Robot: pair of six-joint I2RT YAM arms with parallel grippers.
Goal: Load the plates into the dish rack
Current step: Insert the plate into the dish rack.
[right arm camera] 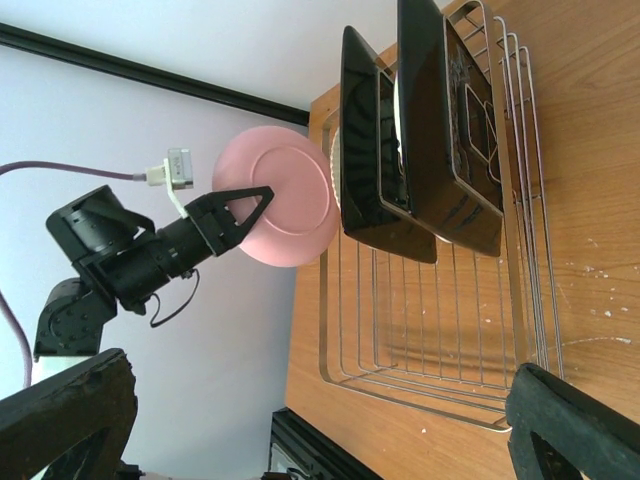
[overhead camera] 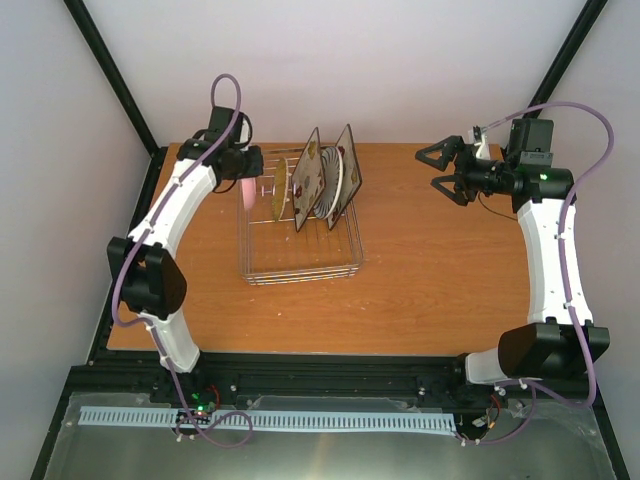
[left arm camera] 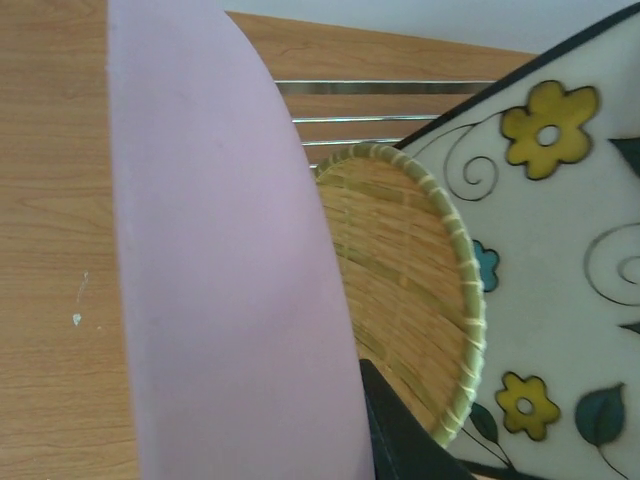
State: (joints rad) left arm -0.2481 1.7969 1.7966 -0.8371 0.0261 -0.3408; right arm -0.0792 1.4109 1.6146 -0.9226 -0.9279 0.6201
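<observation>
Left wrist view is filled by what the left hand [right arm camera: 243,212] carries: its fingers pinch the rim of the pink plate [left arm camera: 220,260], which stands on edge. Just right of it comes the woven plate [left arm camera: 400,270], upright and facing it. Right of that are a flowered plate [left arm camera: 560,280], the striped plate [overhead camera: 343,165] and a second flowered plate — four in a row among the prongs at the far end of the dish rack [overhead camera: 300,265]. So the pink plate lies parallel to its neighbours at the rack's far left corner, by the slot left of the woven one. Whether its lower edge touches the wires I cannot tell. The next move looks like a short drop straight down — tilted right, the plate would knock the woven one. The right hand [overhead camera: 441,170] hangs spread wide and holds nothing, well apart over the far right of the worktop [overhead camera: 430,290], so the left arm is the nearer one.
</observation>
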